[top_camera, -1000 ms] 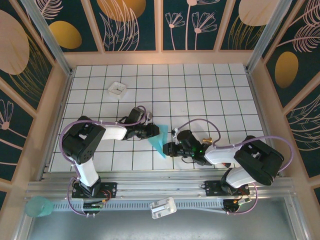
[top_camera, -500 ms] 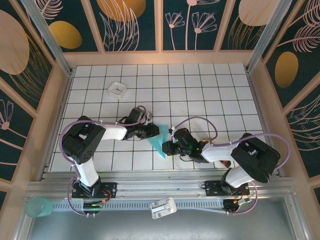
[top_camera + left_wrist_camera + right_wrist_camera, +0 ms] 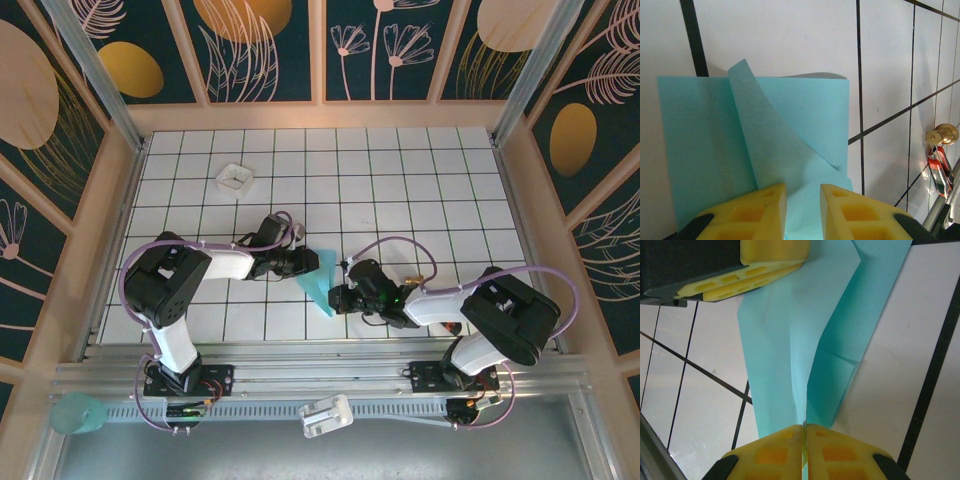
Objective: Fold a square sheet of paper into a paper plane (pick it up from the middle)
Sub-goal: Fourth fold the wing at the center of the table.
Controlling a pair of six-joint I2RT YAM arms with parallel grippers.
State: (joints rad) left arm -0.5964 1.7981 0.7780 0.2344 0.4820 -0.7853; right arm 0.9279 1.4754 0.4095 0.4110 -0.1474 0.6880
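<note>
Two robot arms meet over a partly folded turquoise-blue paper sheet [image 3: 318, 285] lying on the near middle of the white gridded table [image 3: 400, 180]. The right gripper [image 3: 805, 426] is clenched tight on the raised centre crease at the sheet's narrow near end, its yellow fingers pressed together with paper between them. The left gripper [image 3: 803, 187] sits at the wider far end, jaws slightly parted, released, with paper showing in the gap and one flap curling up.

Small white square tray [image 3: 236, 178] on the gridded table [image 3: 400, 170], teal cup [image 3: 78, 412] off its near-left corner, floral wall panels [image 3: 265, 45]
</note>
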